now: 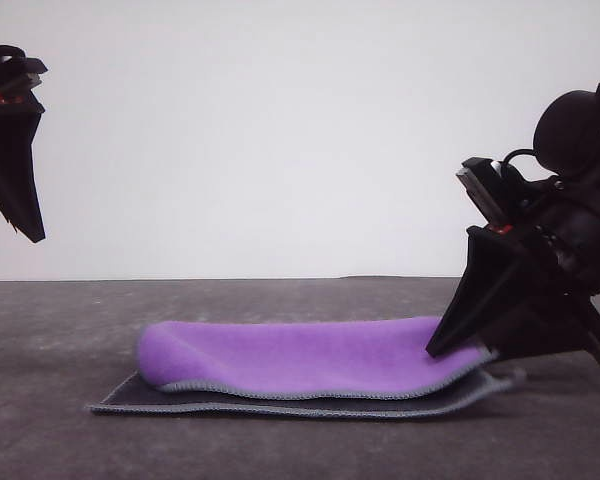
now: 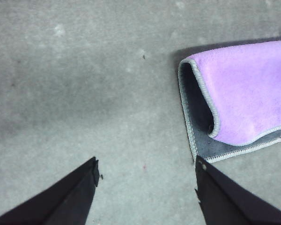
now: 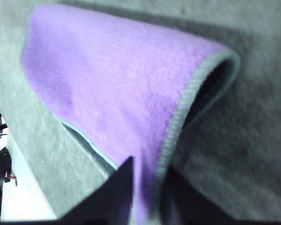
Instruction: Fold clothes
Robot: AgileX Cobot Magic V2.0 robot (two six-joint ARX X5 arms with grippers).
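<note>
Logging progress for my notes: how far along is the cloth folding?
Done: the small square purple-and-grey soft cloth is doubled over, purple face up. In hand: the right hand pinches its upper edge. Left: lay it flat and let go. The left hand hangs open, idle.

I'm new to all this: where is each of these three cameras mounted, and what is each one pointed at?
Front view: low, facing forward over the table; sees the folded purple-and-grey cloth, the raised left gripper, and the right gripper at the cloth's end.
Left wrist view: on the left arm, looking down at the table; open left gripper, cloth's folded end.
Right wrist view: on the right arm, close up; right gripper pinching the cloth's edge.
Shared: every view shows the cloth.
</note>
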